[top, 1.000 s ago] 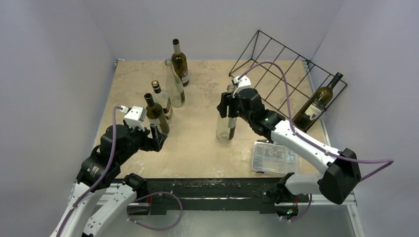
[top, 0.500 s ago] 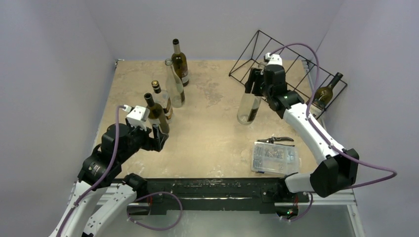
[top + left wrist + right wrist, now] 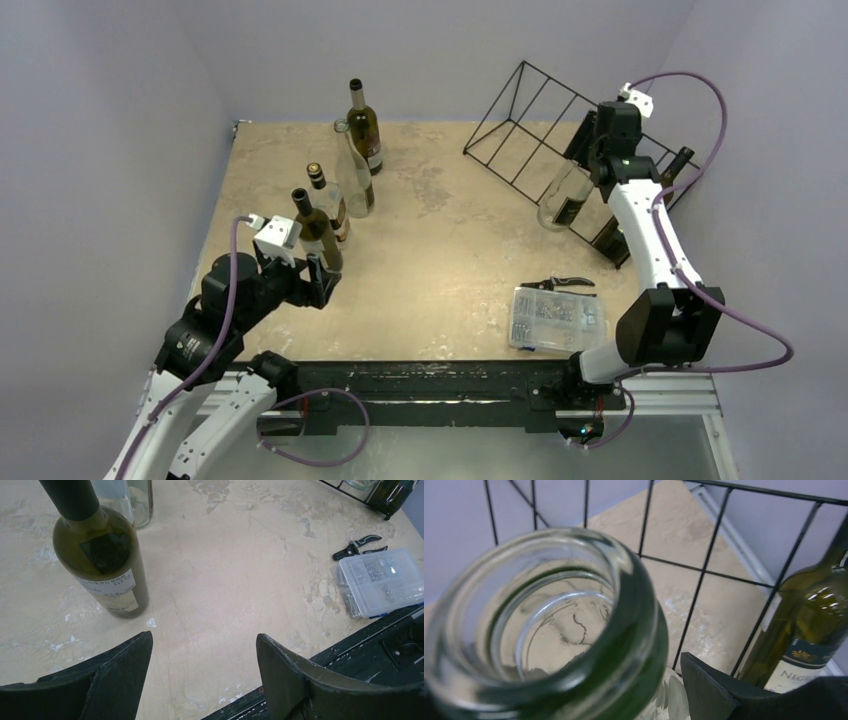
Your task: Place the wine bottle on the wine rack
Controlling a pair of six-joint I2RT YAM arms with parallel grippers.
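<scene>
Here, the clear glass wine bottle (image 3: pixel 566 195) is seen clamped at its neck by the right gripper (image 3: pixel 590 140). It is lifted off the beige mottled table (image 3: pixel 430 270) and tilted, base lowest, over the black thin-wire wine rack (image 3: pixel 545 125) at the far right corner. Whether glass and wire already touch cannot be told. In the right wrist view the rack's bars are seen just behind the open glass mouth, and a dark green labelled bottle (image 3: pixel 809 625) is already resting in the rack to the right. The left gripper (image 3: pixel 205 650) is held over the table with jaws spread and nothing between them, beside an upright dark green bottle with a black capsule (image 3: pixel 102 560) and well apart from the rack. The step in hand is judged to be lowering the bottle into a free slot. Several faults could arise from here. The base could be caught on a cross bar if the tilt is not matched to the slot. The neighbouring bottle could be struck if the descent drifts right. The light frame could be pushed along the table. If the bottle is released before it is seated between two bars, it could roll or slide out.
</scene>
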